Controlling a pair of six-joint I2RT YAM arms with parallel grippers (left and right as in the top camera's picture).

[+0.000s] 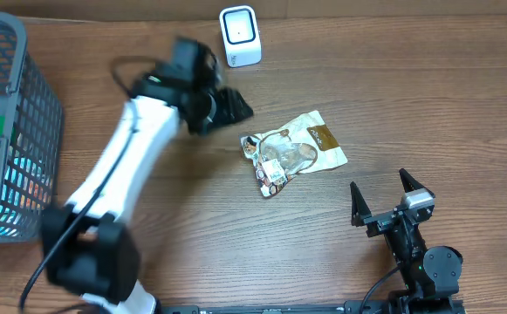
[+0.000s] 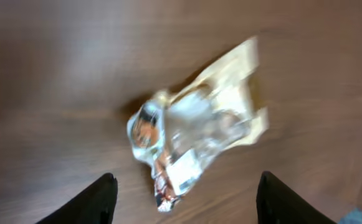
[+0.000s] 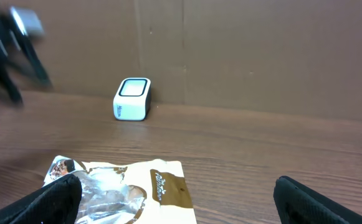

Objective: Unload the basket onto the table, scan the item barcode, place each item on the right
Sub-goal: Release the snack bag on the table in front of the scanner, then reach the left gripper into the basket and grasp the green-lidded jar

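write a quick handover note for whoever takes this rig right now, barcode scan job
Left pincer: open, empty, above the table close to the snack packet.
Right pincer: open, empty, raised at the near right side.
Packet lies on the table, touched by neither pincer. Scanner stands at the far edge, apart from it. Basket at the left has items inside.
Done: cannot tell whether this packet was scanned.
Left: grasp the packet, show its barcode to the scanner.
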